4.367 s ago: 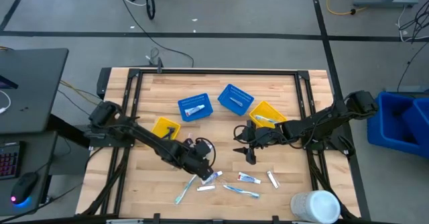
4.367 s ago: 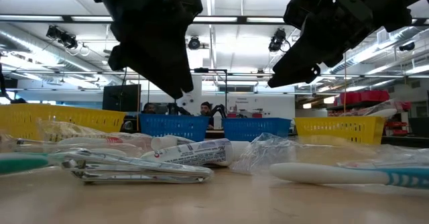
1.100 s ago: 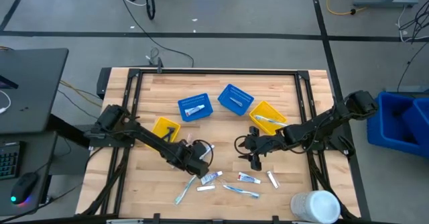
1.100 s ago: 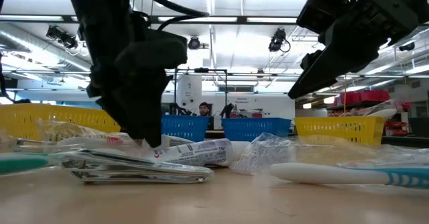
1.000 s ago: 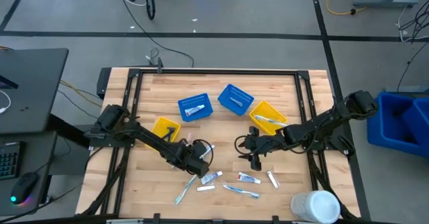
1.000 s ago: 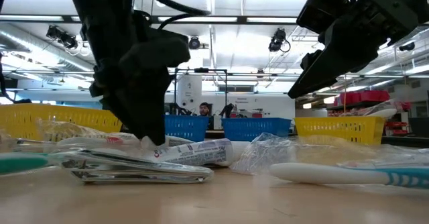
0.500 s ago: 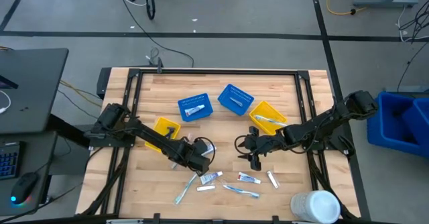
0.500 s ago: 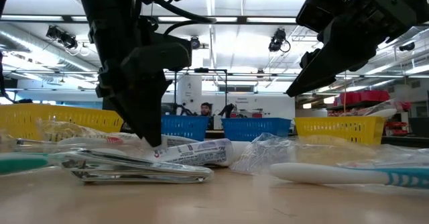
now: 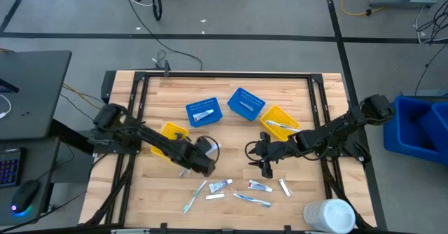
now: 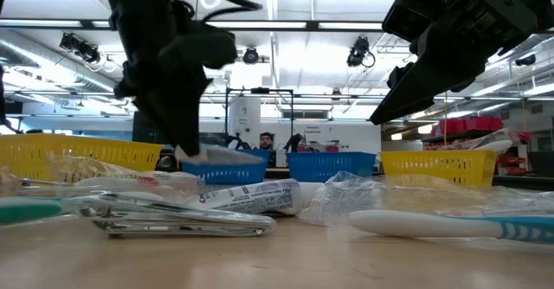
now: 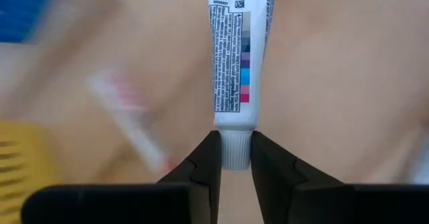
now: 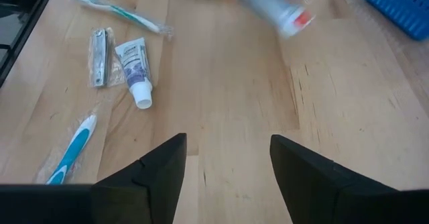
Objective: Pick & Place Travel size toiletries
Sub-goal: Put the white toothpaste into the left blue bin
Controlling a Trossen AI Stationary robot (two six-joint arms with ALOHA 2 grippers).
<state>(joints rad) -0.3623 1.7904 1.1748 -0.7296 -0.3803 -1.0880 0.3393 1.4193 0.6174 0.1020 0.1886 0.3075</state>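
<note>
1. The left hand [image 11: 232, 158], open and low over the pile a second ago, now pinches a white tube [image 11: 237, 56] by its cap, lifted clear of the desk [image 9: 231, 132].
2. Remaining toiletries [image 9: 238, 187] lie below; the right hand [image 9: 264, 165] hovers open nearby.
3. Next comes a basket [image 9: 203, 111] drop, likely.

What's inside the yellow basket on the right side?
The right yellow basket holds one toothbrush, white with teal, lying across it. Anything lower in the basket is too small to make out from above.

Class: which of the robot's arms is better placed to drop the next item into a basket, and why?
Left: the left gripper already pinches a small white toothpaste tube by its cap, lifted off the table. The right gripper hangs open and empty.
</note>
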